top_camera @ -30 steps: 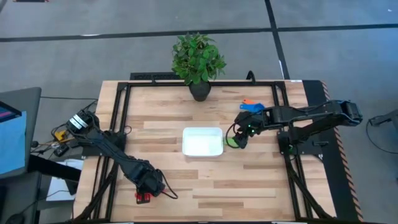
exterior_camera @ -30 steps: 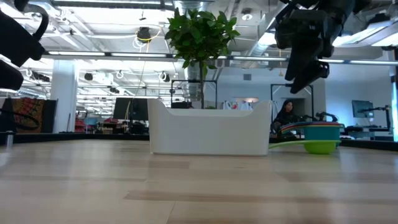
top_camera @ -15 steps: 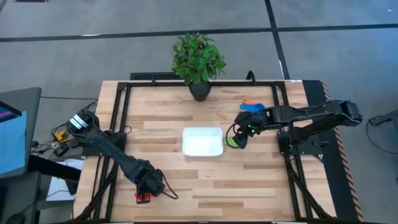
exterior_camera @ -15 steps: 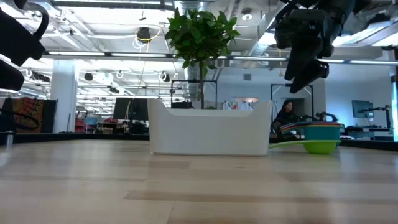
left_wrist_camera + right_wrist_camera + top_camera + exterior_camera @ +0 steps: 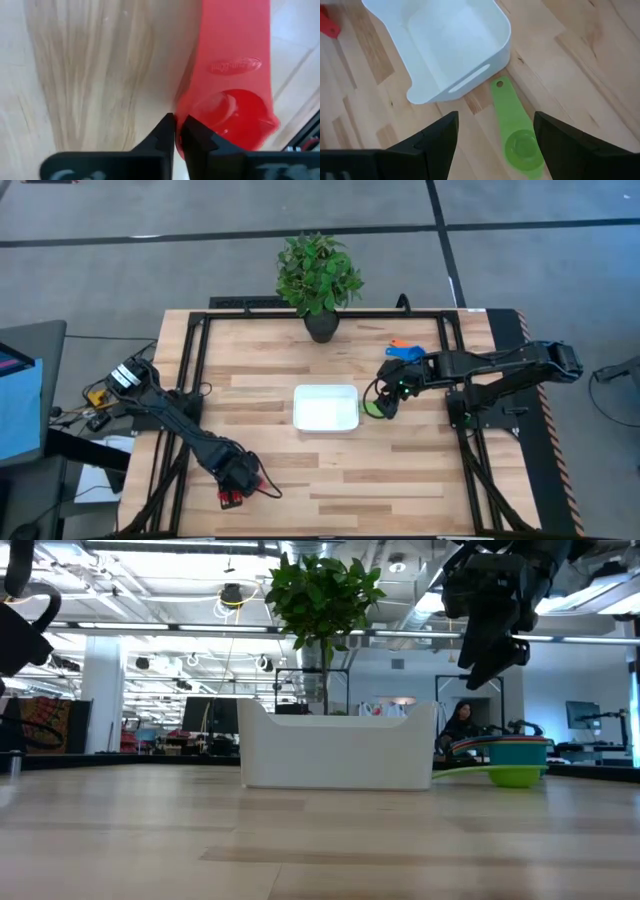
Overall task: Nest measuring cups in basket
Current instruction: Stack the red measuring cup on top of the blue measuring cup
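Your right gripper (image 5: 495, 150), fingers wide open, hovers above the green cup (image 5: 517, 135) beside the basket (image 5: 505, 30), while your left gripper (image 5: 176, 132), fingers closed, pinches the rim of the red cup (image 5: 235, 80) near the counter's front-left corner.

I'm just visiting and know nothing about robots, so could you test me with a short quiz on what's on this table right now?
1. True or false: the white basket already holds a cup.
2. Which cup lies under the right end effector? A) green cup B) yellow C) purple
3. Fill in: the left end effector pinches the rim of the ___ cup near the table's front edge.

Key: 1. False, it is empty. 2. A; it lies on the table just outside the basket, untouched. 3. red.
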Robot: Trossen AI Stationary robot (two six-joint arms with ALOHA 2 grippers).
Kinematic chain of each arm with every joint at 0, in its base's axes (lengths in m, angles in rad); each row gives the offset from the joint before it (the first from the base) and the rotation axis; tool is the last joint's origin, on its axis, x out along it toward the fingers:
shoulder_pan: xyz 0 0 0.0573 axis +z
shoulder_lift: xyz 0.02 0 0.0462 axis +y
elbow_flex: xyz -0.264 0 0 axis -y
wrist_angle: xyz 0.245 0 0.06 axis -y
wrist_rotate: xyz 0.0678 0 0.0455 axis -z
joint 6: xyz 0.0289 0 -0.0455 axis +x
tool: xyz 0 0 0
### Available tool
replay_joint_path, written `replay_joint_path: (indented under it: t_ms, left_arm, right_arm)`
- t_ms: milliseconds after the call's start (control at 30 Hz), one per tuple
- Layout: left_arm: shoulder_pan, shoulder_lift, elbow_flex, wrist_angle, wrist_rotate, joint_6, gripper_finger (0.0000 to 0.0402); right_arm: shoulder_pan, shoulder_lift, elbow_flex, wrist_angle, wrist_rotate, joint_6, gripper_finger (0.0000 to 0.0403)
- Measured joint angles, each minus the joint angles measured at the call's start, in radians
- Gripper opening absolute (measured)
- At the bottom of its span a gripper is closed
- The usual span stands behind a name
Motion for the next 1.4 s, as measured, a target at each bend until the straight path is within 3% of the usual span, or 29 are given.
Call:
replay_joint_path:
  t_ms: [267,467,600,767,867,967,1167,1400]
  left_arm:
    - [0.003,-0.015,0.015,0.045,-0.028,-0.076,0.0003]
    - [0.005,-0.118,0.070,0.039,-0.107,-0.100,0.0002]
    - [0.034,-0.223,0.097,0.041,-0.270,-0.112,0.0001]
    - [0.131,-0.347,0.109,0.068,-0.585,-0.112,0.0001]
    - [0.231,-0.374,0.109,0.161,-0.752,-0.112,0.0001]
    - [0.352,-0.367,0.109,0.349,-0.855,-0.096,0.0001]
    - [0.526,-0.277,0.110,0.715,-0.871,-0.022,0.0000]
    - [0.608,-0.134,0.184,0.754,-0.948,-0.075,0.0000]
  right_arm:
    - [-0.002,-0.028,-0.001,-0.006,0.016,0.093,0.0281]
    - [-0.004,-0.158,-0.002,0.030,0.058,0.131,0.0281]
    - [-0.003,-0.263,-0.001,0.109,0.040,0.154,0.0281]
    - [0.000,-0.342,-0.001,0.142,0.049,0.216,0.0273]
    - [0.002,-0.349,-0.001,0.136,0.057,0.163,0.0261]
    - [0.006,-0.337,-0.001,0.157,0.101,0.067,0.0244]
    - [0.010,-0.311,-0.001,0.274,0.152,-0.059,0.0193]
    - [0.009,-0.311,-0.001,0.416,0.341,-0.282,0.0149]
